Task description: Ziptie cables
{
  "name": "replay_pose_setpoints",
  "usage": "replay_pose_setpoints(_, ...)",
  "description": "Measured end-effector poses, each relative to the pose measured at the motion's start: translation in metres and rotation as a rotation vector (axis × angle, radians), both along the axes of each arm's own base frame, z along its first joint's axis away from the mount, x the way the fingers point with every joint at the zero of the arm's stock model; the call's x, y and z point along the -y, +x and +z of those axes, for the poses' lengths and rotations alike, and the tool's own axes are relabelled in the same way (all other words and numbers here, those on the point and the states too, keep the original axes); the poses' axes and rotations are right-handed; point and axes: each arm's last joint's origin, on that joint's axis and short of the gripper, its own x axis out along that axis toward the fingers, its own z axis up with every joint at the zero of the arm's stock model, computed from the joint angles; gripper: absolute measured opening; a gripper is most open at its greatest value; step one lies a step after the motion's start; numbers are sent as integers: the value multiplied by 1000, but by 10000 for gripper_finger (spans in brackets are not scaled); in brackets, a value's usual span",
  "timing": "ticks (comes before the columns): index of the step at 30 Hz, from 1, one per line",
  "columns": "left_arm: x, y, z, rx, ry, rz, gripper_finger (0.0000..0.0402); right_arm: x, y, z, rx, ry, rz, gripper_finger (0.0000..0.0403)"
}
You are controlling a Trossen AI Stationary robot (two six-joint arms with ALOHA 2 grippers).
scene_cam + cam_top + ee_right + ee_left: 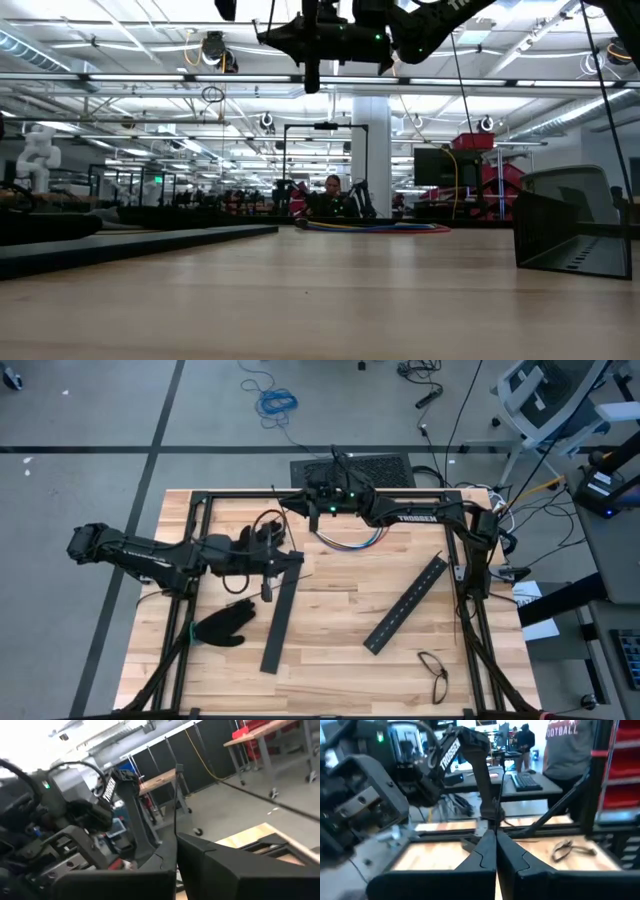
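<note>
Currently both arms are up off the surface [330, 600], jaws pressed together on each, a thin black zip tie pinched in each.

- right gripper [292, 501]: parked high over the far edge, near the middle, just left of the cables; from the low view it hangs well above the wood. Reads as a hover/staging pose, with a zip tie in its grasp.
- left gripper [268, 592]: lower left-centre, pointing at the far end zone of the left black bar [280, 615], with the black glove [222, 626] just beside it.
- cables [350, 542]: loose coloured loop lying flat at the far edge, centre, under the right arm's forearm. Untouched, not bundled.
- zipties: a thin dark strip in each gripper.

Judgement: task barely started, nothing tied.

Room: middle of the surface is open wood between the left bar and the right black bar [405, 604]. Glasses [434, 672] sit near the front right corner, well clear. Tight spots: frame rail [330, 494] right behind the cables, and the arms converging at the far centre.
</note>
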Motion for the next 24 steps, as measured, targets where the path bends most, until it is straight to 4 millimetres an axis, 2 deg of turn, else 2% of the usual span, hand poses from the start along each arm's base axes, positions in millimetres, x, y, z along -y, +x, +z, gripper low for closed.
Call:
replay_pose_setpoints(7, 2, -1, 1, -3, -253, -65, 0, 8, -3, -4, -38, -146, 11, 0)
replay_pose_setpoints(13, 1, -15, 14, 52, -374, -108, 0, 19, -7, -6, -61, -260, -29, 0)
replay_pose_setpoints(17, -9, -28, 24, 107, -376, 3, 0, 28, -11, -6, -63, -290, -57, 0)
replay_pose_setpoints(24, -23, -35, 16, 67, -344, 103, 0, 33, -13, -12, -117, -250, -54, 0)
